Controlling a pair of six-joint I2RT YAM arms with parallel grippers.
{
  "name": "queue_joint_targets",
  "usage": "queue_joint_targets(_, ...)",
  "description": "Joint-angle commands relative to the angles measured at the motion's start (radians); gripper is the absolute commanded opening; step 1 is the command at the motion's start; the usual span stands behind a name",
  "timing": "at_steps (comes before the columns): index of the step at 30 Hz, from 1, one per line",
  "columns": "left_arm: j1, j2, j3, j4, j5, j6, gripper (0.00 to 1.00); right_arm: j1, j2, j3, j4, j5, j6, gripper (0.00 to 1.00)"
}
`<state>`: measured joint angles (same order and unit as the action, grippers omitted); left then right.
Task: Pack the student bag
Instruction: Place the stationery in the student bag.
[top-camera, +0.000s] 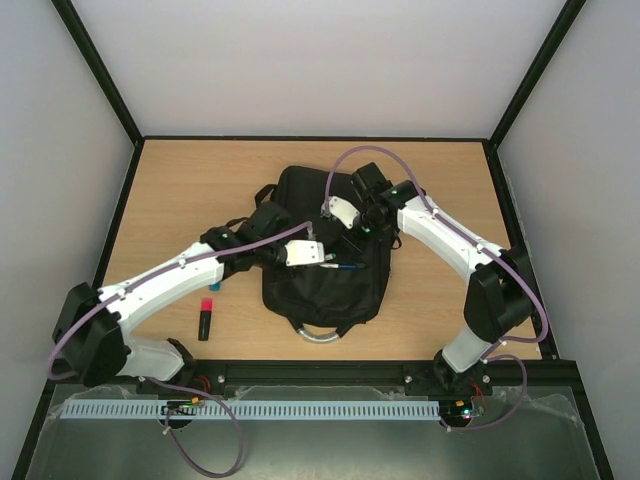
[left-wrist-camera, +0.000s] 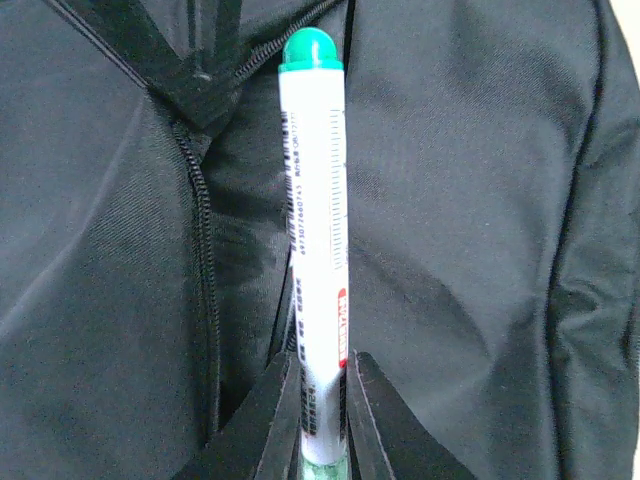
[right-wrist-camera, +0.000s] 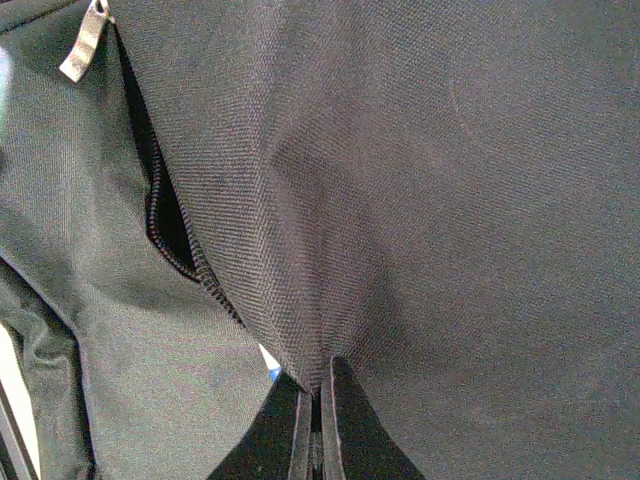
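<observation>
My right claw (right-wrist-camera: 318, 378) pinches a fold of the large, limp black fabric backpack (top-camera: 325, 275) lying on the tabletop (top-camera: 190, 190), soft cloth I judge best lifted beside its zip (right-wrist-camera: 172, 243), while my left claw (left-wrist-camera: 324, 365) clamps a white green-capped marker (left-wrist-camera: 314, 200) over it.

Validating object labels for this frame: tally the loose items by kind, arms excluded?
student bag: 1
markers: 2 (green-capped white marker held in the left end effector; red-capped black marker lying on the table)
Total: 3
</observation>
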<state>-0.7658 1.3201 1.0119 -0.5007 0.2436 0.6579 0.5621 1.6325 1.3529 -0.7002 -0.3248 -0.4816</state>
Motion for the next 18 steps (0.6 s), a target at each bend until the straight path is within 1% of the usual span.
queue_joint_targets(1,-0.012,0.092,0.050,0.008,0.023,0.086,0.02,0.007,-0.046,0.010,-0.065,-0.061,0.019,0.01)
queue_joint_targets(8,-0.036,0.146,0.043,0.075,-0.022,0.130,0.02,0.007,-0.045,0.012,-0.061,-0.056,0.021,0.01)
queue_joint_targets(18,-0.072,0.237,0.070,0.097,-0.091,0.182,0.02,0.007,-0.054,-0.002,-0.050,-0.056,0.021,0.01)
